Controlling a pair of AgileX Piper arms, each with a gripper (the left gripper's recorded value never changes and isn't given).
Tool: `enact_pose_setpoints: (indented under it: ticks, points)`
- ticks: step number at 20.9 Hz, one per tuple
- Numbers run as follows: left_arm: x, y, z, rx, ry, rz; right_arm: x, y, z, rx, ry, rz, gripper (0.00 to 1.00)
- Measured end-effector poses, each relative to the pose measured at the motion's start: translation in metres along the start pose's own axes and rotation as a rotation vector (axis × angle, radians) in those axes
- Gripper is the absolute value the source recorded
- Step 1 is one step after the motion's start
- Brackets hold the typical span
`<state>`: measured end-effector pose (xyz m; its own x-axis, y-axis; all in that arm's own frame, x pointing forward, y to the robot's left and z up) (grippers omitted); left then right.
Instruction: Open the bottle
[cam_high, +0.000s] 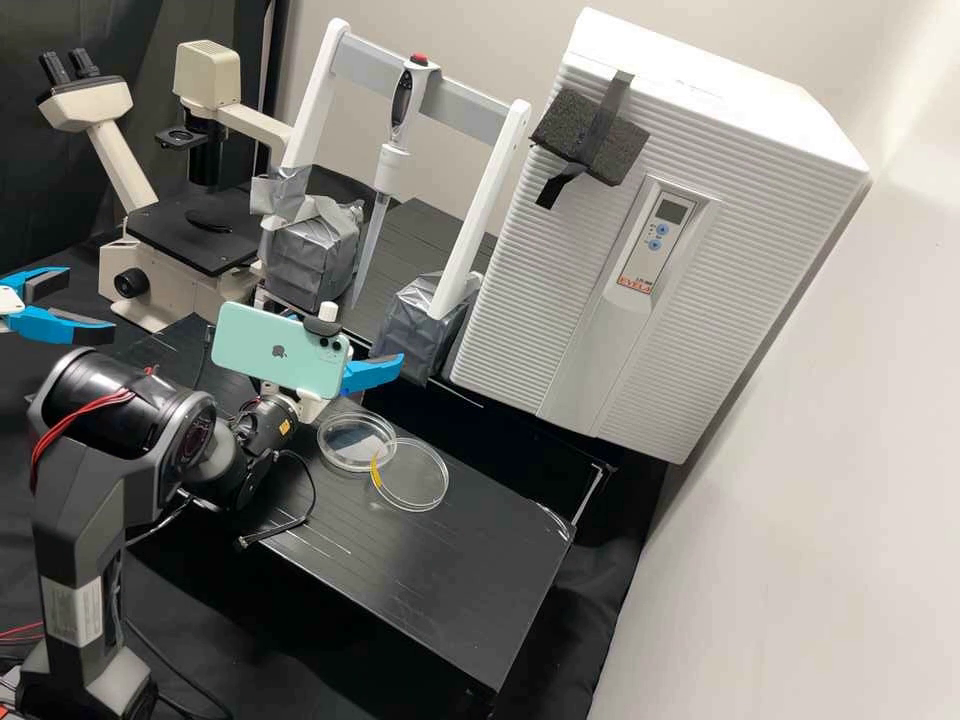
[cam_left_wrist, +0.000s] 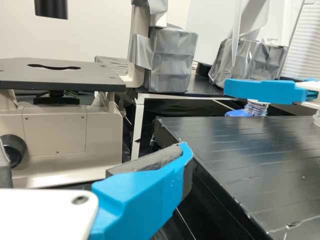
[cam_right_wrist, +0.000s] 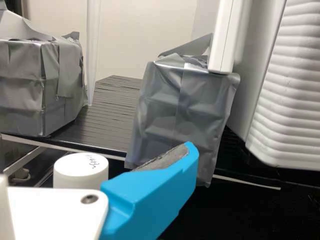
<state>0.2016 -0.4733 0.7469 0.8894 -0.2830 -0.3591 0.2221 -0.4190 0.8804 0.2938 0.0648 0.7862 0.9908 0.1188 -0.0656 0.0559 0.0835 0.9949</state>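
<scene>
**Bottle at the right hand, left hand apart and off to the side**

At the far left edge of the bench (cam_high: 450, 570), the left hand (cam_high: 90, 298) hangs with its two blue fingers (cam_high: 60, 325) well apart and nothing between them. Just beyond it, at the bench's far left corner, stands a cream inverted microscope (cam_high: 150, 250) with a flat black stage.

The right arm (cam_high: 100, 460) comes in from the near left corner and carries a mint-green phone (cam_high: 275, 350) on its wrist. The right hand (cam_high: 370, 372) reaches past the phone toward the bench's far edge. Whether it is apart or clamped cannot be told.

The clear plastic bottle (cam_left_wrist: 256, 107) stands between the right hand's fingers, off the raised black surface's far edge. Its white cap (cam_right_wrist: 80, 170) is on.

Behind the bottle a white pipette stand (cam_high: 480, 200) rests on two blocks wrapped in grey tape (cam_high: 310, 250). A pipette (cam_high: 395, 150) hangs upright from its crossbar.

To the right of the hand, two clear petri dishes (cam_high: 412, 475) lie flat near the far edge, rims overlapping. One carries a yellow mark.

At the far right corner stands a white ribbed cabinet (cam_high: 620, 250) with a small control panel. A black foam block (cam_high: 590, 135) is strapped to its top edge.
</scene>
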Motion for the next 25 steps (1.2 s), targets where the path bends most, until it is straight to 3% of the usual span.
enact_pose_setpoints:
  ticks: [25]
  points:
    - [0.0004, 0.0000, 0.0006, -0.010, 0.010, 0.006, 0.0046, 0.0054, 0.0041, -0.001, -0.012, 0.021, 0.00]
